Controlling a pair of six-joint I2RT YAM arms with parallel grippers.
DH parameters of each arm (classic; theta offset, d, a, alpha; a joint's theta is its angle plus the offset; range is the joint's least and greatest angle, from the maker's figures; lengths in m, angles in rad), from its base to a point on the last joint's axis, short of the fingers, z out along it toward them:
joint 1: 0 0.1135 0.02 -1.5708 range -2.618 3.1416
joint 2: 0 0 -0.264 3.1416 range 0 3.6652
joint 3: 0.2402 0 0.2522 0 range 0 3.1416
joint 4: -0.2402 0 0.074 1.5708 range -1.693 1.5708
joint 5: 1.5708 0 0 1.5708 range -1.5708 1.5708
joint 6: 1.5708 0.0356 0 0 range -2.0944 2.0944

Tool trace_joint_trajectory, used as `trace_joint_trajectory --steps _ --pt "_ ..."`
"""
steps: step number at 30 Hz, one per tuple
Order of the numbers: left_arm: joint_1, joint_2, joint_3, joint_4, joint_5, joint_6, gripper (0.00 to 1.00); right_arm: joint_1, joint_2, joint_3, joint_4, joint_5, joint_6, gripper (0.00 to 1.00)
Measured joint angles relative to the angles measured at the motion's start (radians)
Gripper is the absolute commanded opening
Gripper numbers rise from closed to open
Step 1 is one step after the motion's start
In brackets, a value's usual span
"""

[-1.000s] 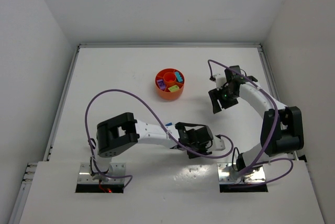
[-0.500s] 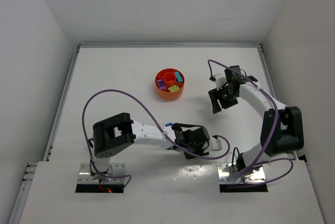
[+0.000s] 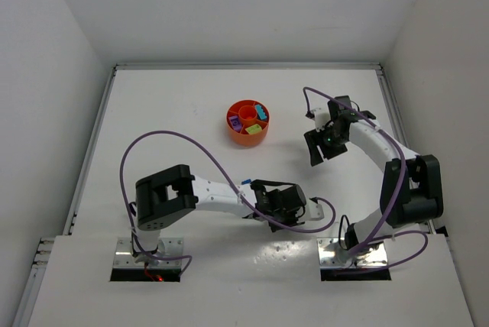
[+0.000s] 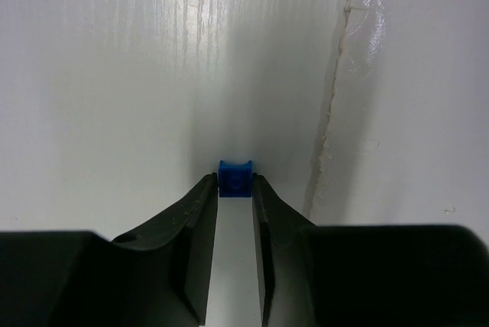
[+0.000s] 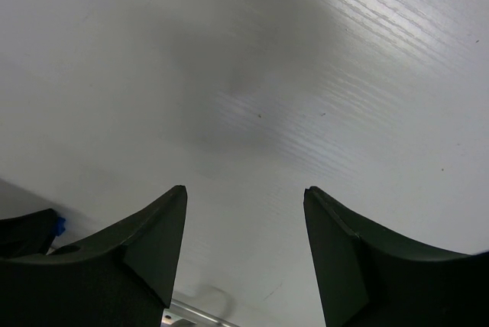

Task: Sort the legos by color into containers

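Over the white desk [image 3: 168,113] the right arm [image 3: 370,140] hangs, the right jaws open and empty, nearer the orange bowl [image 3: 246,140] than the left arm [image 3: 218,195] is. The left jaws stand just as wide as a small blue brick [image 4: 235,179], which sits squarely at their tips, straight ahead. Whether they pinch it I cannot tell. The bowl lies well apart from them.
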Motion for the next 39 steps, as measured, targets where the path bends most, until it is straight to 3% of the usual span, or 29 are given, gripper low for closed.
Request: trace_joint_trajectory --steps 5,13,18,30,36,39 --pt "0.0 0.002 0.003 -0.002 0.004 0.004 0.23 0.0 0.011 0.0 0.0 0.0 0.0 0.63" --pt "0.005 0.003 0.009 -0.012 0.025 0.042 0.02 0.0 0.008 0.0 0.0 0.0 0.0 0.63" --pt "0.059 -0.03 -0.01 -0.059 0.117 0.088 0.0 -0.007 -0.01 -0.011 0.004 0.0 0.0 0.63" --pt "0.374 -0.34 0.025 -0.301 0.349 0.174 0.0 -0.01 -0.064 -0.04 0.008 -0.019 0.0 0.63" --pt "0.629 -0.35 0.191 -0.363 0.364 0.162 0.0 -0.011 -0.05 -0.038 0.005 -0.047 -0.001 0.61" --pt "0.75 -0.284 0.318 -0.377 0.364 0.124 0.0 -0.012 -0.022 -0.032 -0.001 -0.052 0.0 0.61"
